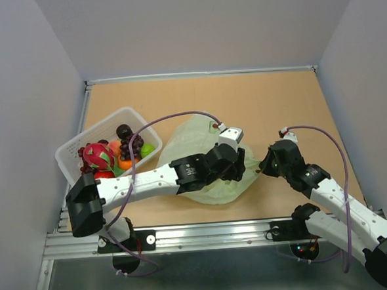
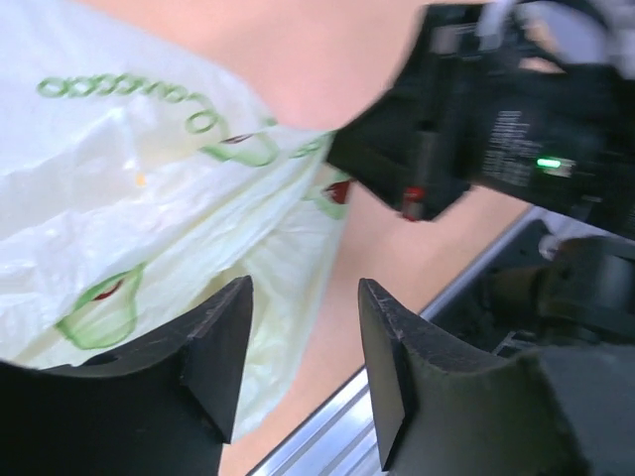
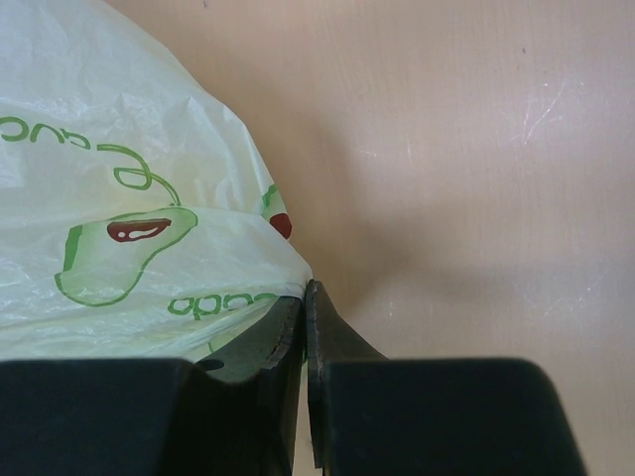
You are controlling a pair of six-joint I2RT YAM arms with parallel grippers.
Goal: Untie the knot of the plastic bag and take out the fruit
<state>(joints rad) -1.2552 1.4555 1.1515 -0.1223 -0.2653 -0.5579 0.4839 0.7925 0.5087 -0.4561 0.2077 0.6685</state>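
Tabletop (image 1: 276, 107) carries everything. Plastic bag (image 1: 193, 142) lies slumped just right of the white basket (image 1: 91, 131). It is thin, crinkly film: likely near weightless, slippery, and apt to tear if yanked. Best taken by a bunched fold or handle strip. Knot not visible in any view. Fruit (image 1: 109, 157) sits piled in the basket, probably light and prone to roll. Left gripper (image 2: 303, 297) hovers over the bag's side away from the basket, fingers spread, nothing between. Right gripper (image 3: 304, 297), farther from the basket, has fingers pressed together, pinching the bag's edge.
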